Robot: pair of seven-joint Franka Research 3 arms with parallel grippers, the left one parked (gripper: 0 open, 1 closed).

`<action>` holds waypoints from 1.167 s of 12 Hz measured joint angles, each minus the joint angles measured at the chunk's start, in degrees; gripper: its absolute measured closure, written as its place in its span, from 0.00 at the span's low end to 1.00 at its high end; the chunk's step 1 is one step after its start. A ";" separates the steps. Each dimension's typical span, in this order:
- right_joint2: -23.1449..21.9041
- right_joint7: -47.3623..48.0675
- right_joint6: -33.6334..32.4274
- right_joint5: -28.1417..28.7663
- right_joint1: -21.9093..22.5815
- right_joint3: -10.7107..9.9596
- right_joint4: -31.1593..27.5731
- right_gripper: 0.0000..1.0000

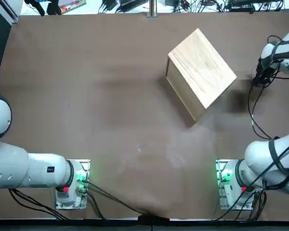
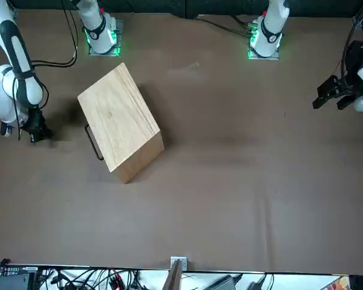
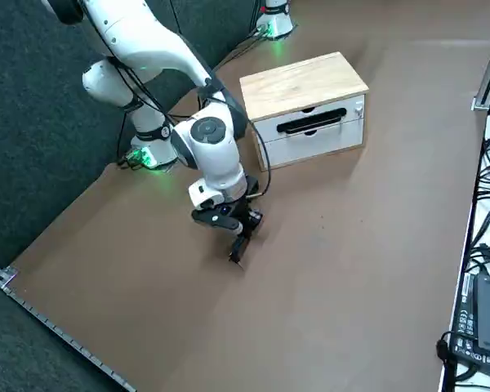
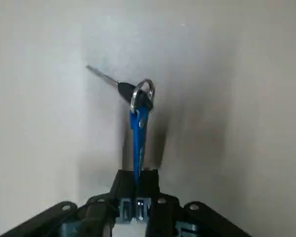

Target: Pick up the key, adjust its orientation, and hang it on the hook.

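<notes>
With my jaws clamped together on the blue tag (image 4: 137,143) of the key (image 4: 119,89), my right gripper (image 3: 238,245) hangs above bare brown table (image 1: 111,120), to my right of the wooden box (image 1: 201,72) and apart from it. In the wrist view the tag stands out straight from between my fingertips (image 4: 147,183); a split ring (image 4: 141,95) at its far end carries the dark-headed key, whose thin metal blade points off at an angle.

Hazards from here, as I judge them:

- The key pivots freely on the ring, so any quick wrist turn could set it swinging and spoil the orientation.
- My hold is on the thin tag only (a narrow strip); it may slip or twist if the ring snags.
- The black bar (image 3: 312,121) on the box's white front is the only hook-like feature I can see, so a misjudged approach could strike the panel.
</notes>
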 joint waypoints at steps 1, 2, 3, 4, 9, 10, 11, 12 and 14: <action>-0.50 -0.06 -0.04 0.00 0.02 0.59 0.01 0.96; -1.11 -0.10 -0.11 0.00 0.03 1.22 0.02 0.96; -1.86 -0.22 -0.20 0.00 0.04 2.02 0.10 0.96; -2.69 -0.30 -0.50 0.00 0.06 2.87 0.27 0.96; -6.78 -5.23 -6.12 0.00 0.12 6.05 2.74 0.96; -7.10 -6.30 -6.94 0.00 0.13 6.33 3.43 0.96; -7.28 -8.13 -8.51 0.00 0.14 6.67 4.45 0.96; -7.39 -10.32 -10.76 0.00 0.17 7.16 5.88 0.96; -7.46 -14.96 -14.98 0.00 0.38 7.91 9.02 0.96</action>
